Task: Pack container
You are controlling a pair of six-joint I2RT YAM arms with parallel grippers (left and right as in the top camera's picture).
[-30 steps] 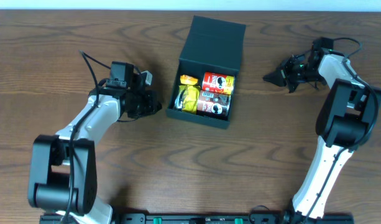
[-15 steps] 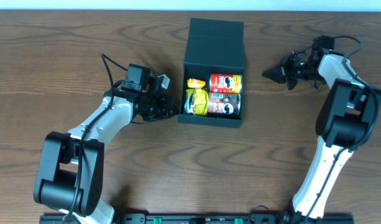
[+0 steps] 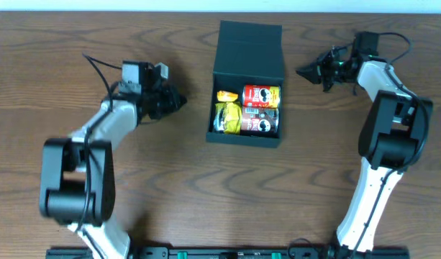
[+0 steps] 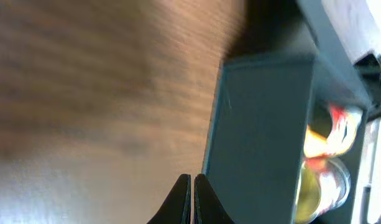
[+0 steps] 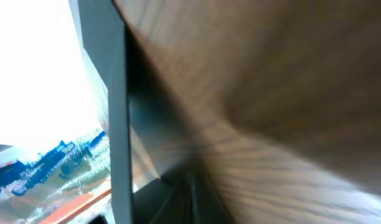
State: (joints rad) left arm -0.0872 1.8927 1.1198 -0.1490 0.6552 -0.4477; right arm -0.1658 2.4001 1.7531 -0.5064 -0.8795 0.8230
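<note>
One container (image 3: 249,50): dark teal-black, square, lid flipped back. Inside: two cans (image 3: 261,96), two yellow packets (image 3: 228,117). Left gripper (image 3: 180,101) and right gripper (image 3: 301,71) both pinched closed, empty.

Overhead downward; both wrists facing container (image 3: 249,50)

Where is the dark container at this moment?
In the overhead view the container sits in the middle, lid open, between the left gripper and the right gripper, touching neither.
</note>
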